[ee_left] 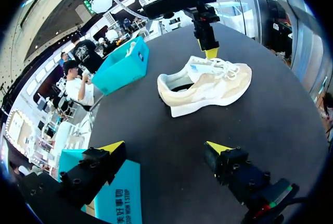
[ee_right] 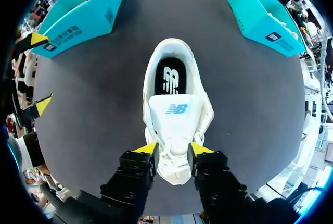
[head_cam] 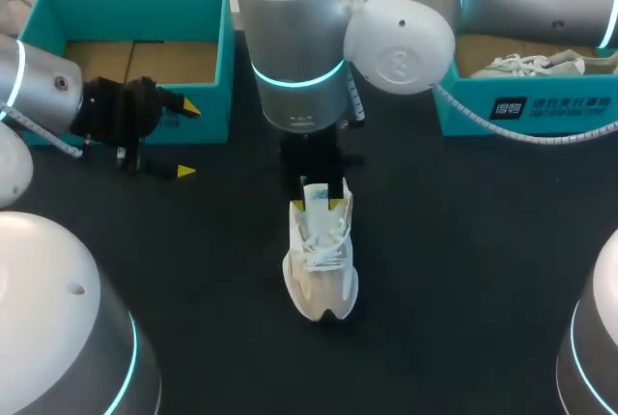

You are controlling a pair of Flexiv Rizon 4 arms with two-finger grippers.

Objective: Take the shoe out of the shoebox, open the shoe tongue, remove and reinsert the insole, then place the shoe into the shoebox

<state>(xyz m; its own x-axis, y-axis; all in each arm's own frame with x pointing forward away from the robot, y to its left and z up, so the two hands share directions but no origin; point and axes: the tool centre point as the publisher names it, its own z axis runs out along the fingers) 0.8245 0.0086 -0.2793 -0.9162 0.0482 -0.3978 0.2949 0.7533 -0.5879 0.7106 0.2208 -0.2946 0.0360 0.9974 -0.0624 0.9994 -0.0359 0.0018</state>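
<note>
A cream and white shoe (head_cam: 323, 265) stands upright mid-table, toe toward me, heel toward the boxes. My right gripper (head_cam: 318, 204) comes down from above onto its raised white tongue (ee_right: 176, 110). The yellow-tipped fingers (ee_right: 147, 149) are closing on the tongue and laces from both sides, but the gripper is not yet shut on the tongue. Ahead of the tongue the black insole (ee_right: 170, 78) shows inside the heel opening. My left gripper (head_cam: 188, 139) hangs wide open and empty at the left, in front of the empty teal shoebox (head_cam: 135, 10). From there the shoe (ee_left: 208, 86) lies well ahead of that gripper (ee_left: 165, 147).
A second teal shoebox (head_cam: 526, 106) at the back right holds another pale shoe (head_cam: 526, 66). My right arm's cable runs along that box's front. Dark bare tabletop (head_cam: 463, 270) surrounds the shoe.
</note>
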